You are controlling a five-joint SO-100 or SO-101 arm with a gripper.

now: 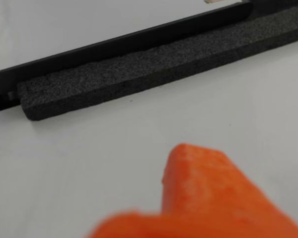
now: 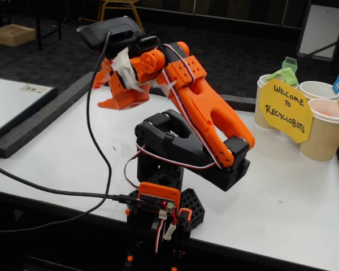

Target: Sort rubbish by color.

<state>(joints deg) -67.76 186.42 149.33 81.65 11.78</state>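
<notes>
Hovering above the white worktop (image 2: 73, 152), the orange claw (image 2: 121, 101) is sitting folded back at the arm's upper end, toward about 10 o'clock in the fixed view. I cannot tell whether its fingers are apart or together: the fixed view is showing them only from the side, and nothing is visible between them. In the wrist view only one blurred orange finger (image 1: 208, 198) is filling the 6 o'clock part of the picture, and it is hanging over bare white surface.

A dark grey foam strip (image 1: 139, 74) is running across the wrist view from 9 o'clock toward 2 o'clock, with a black edge just behind it. In the fixed view the same foam strip is lying along the worktop's left border at about 9 o'clock.

The crumpled paper wads are not showing in either view, so I cannot say where they are lying.

At about 2 o'clock in the fixed view, beige paper cups (image 2: 322, 135) are standing together on the worktop, well apart from the arm. Small coloured flags are sticking out of them, and a yellow sign (image 2: 285, 110) reading "Welcome to Recyclobots" is leaning in front of them.

A black cable (image 2: 99, 135) is hanging from the camera (image 2: 110, 31) on the wrist down past the arm's base (image 2: 161, 206) and off to the left.
</notes>
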